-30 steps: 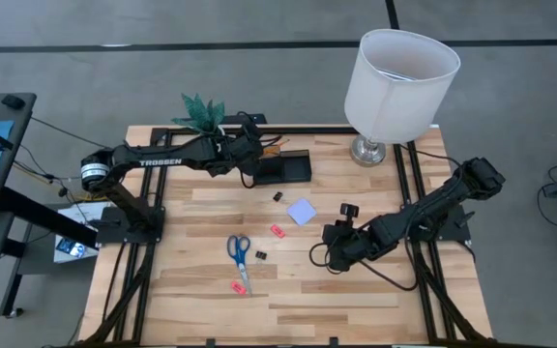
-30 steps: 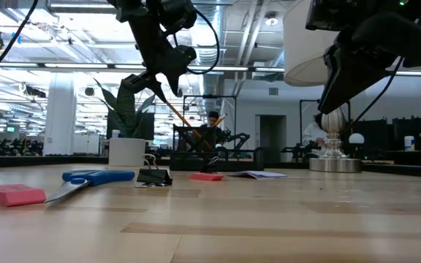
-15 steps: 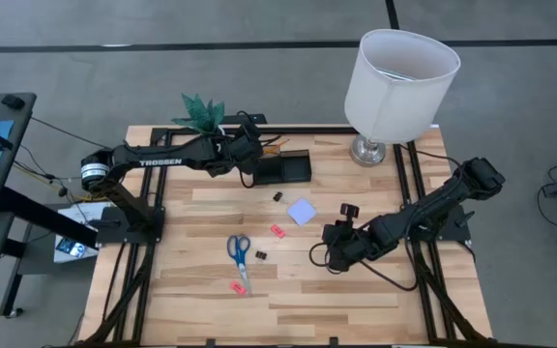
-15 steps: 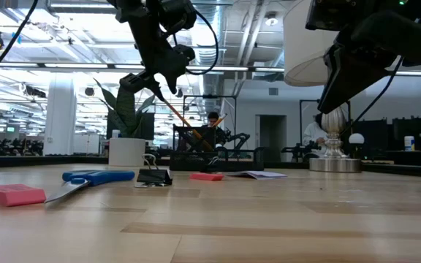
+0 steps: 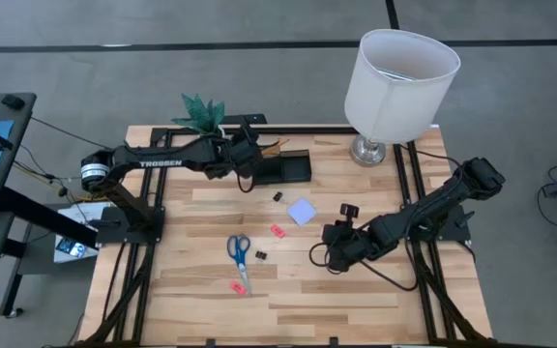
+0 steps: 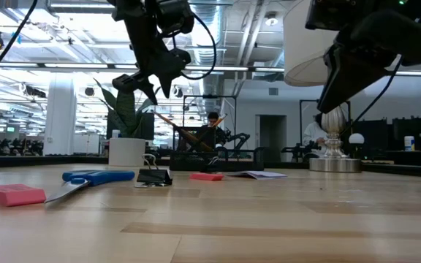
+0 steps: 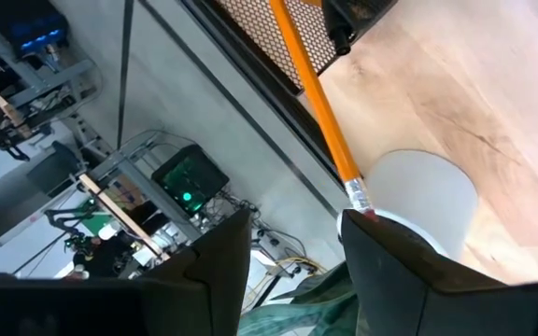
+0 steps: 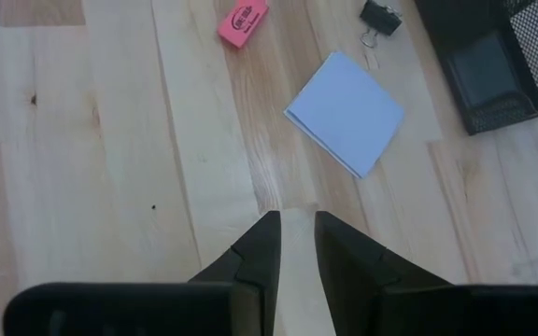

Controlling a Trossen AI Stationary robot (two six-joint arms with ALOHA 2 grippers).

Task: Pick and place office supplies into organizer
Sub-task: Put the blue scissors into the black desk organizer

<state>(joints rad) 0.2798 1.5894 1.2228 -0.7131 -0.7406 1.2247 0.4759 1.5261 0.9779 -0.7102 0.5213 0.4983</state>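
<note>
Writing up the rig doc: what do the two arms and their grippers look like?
Both arms are black, built of jointed tubular links. The left arm has white TROSSEN lettering along its link and a silver ring at the joint near its base. Black cables loop off the right arm. The left gripper and the right gripper each have two dark, tapered, flat-faced fingers.

Light wood plank desk [image 5: 356, 290]. At the back edge sit a black mesh organizer [image 5: 286, 168], a lamp [image 5: 367, 150] and a white plant pot [image 6: 127, 152]. Mid-desk there's a pale square note pad [image 5: 303, 212], blue scissors [image 5: 239, 250], two pink erasers [image 5: 278, 231] [image 5: 237, 287] and two small black clips [image 5: 278, 196] [image 5: 260, 255], one eraser lying against the scissors' tip.
</note>
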